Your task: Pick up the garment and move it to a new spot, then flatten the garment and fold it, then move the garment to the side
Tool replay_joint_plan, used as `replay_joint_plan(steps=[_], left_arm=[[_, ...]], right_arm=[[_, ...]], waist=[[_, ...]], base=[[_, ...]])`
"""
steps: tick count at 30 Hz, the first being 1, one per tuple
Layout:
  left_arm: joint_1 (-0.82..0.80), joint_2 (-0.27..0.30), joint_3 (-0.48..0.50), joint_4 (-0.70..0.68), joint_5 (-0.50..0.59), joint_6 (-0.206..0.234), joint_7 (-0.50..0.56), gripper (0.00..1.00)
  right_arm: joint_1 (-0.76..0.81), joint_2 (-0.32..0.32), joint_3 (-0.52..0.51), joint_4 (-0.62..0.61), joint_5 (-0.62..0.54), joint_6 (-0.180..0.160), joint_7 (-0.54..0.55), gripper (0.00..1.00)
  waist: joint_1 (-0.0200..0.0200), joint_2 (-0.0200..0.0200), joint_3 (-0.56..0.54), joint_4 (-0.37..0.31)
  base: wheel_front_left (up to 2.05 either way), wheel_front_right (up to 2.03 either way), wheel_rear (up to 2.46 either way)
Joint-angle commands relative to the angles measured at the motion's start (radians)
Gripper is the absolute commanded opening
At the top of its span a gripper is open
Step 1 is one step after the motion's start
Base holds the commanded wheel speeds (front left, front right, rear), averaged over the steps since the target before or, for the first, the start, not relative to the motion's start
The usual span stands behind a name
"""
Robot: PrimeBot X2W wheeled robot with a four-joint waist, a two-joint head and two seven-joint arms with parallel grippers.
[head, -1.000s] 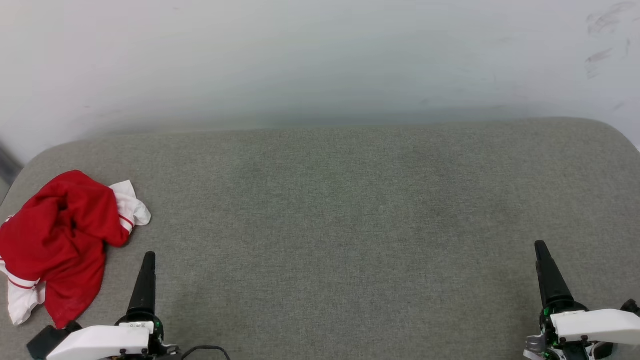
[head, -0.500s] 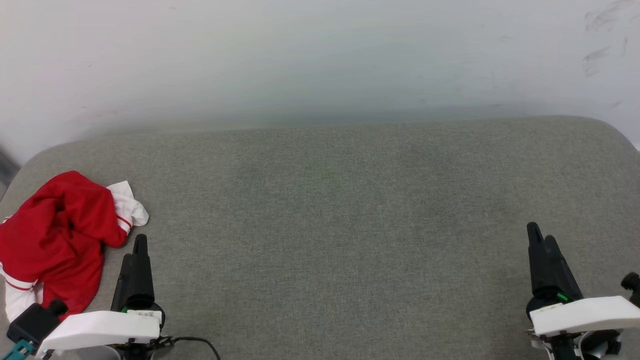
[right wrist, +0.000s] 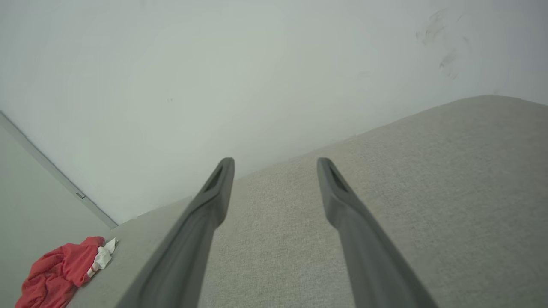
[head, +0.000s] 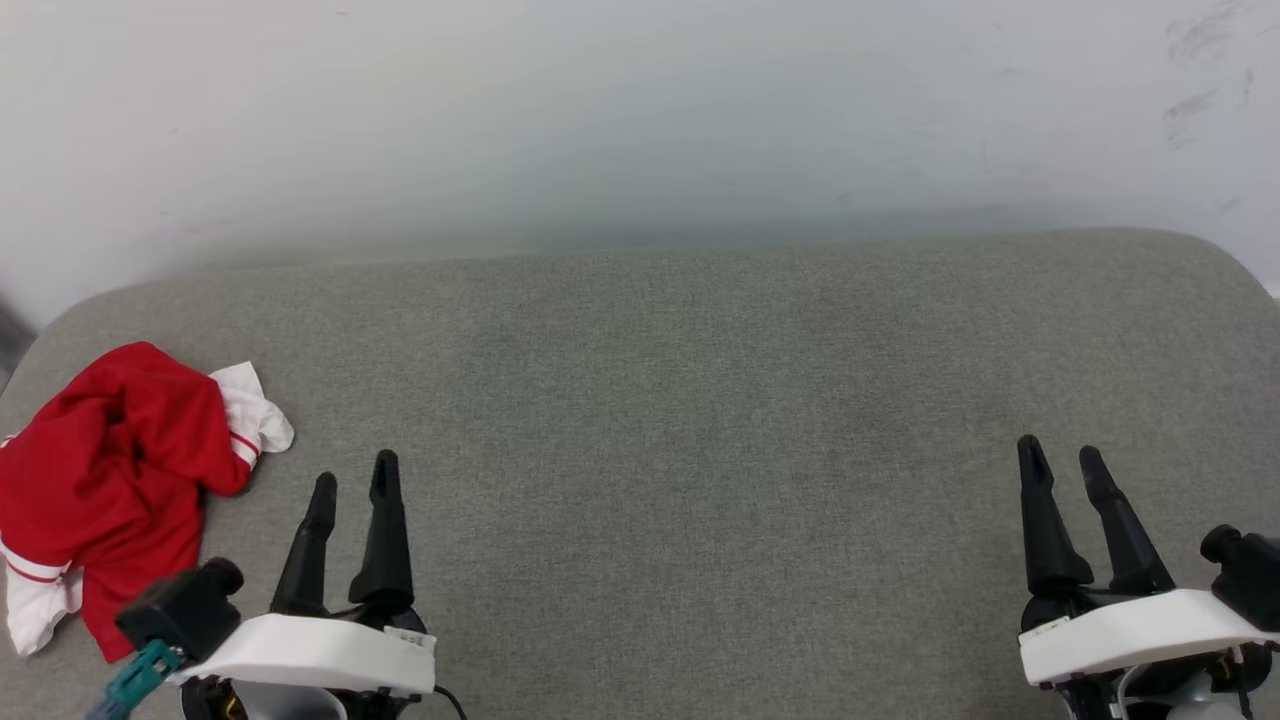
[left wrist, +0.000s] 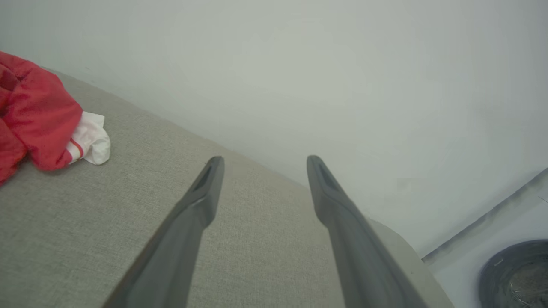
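Soft crumpled red cloth garment (head: 110, 470), matt woven grey fabric surface (head: 700, 400), smooth matt wall (head: 600, 120)

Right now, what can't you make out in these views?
Any print on the garment: head view, crumpled folds hide it.
Rest of the garment: left wrist view, cut by left edge.
Trim detail: right wrist view, too small.
Dark round object: left wrist view, cut by the corner, unidentifiable.
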Motion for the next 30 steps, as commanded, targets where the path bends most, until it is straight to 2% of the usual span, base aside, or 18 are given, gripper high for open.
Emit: replay_joint_plan(steps=[1, 7, 11, 15, 21, 30], left_arm=[[-0.003, 0.008, -0.017, -0.025, 0.050, -0.001, -0.010, 1.00], [0.002, 0.053, -0.105, -0.051, 0.160, 0.054, -0.028, 1.00], [0.010, 0.081, -0.157, -0.043, 0.205, 0.123, -0.039, 1.00], [0.014, 0.102, -0.199, -0.028, 0.229, 0.171, -0.048, 1.00], [0.012, 0.126, -0.241, -0.019, 0.281, 0.213, -0.063, 1.00], [0.030, 0.133, -0.264, -0.009, 0.333, 0.216, -0.084, 1.00]], right_arm=[[0.001, -0.002, 0.005, -0.018, -0.041, 0.000, -0.010, 1.00], [0.009, -0.001, 0.018, -0.021, -0.150, 0.000, -0.027, 1.00], [0.017, -0.001, 0.028, -0.025, -0.210, 0.000, -0.038, 1.00], [0.022, -0.001, 0.031, -0.025, -0.273, 0.000, -0.049, 1.00], [0.028, -0.001, 0.036, -0.017, -0.347, 0.000, -0.063, 1.00], [0.036, -0.001, 0.047, -0.021, -0.432, 0.000, -0.085, 1.00]], waist=[[0.0000, -0.0001, -0.001, -0.001], [0.0000, -0.0001, -0.001, -0.004], [0.0000, -0.0001, -0.001, -0.004], [0.0000, -0.0001, -0.001, -0.004], [0.0000, -0.0001, -0.001, -0.001], [0.0000, -0.0001, -0.002, 0.000]], base=[[0.00, 0.00, 0.00], [0.00, 0.00, 0.00], [0.00, 0.00, 0.00], [0.00, 0.00, 0.00], [0.00, 0.00, 0.00], [0.00, 0.00, 0.00]])
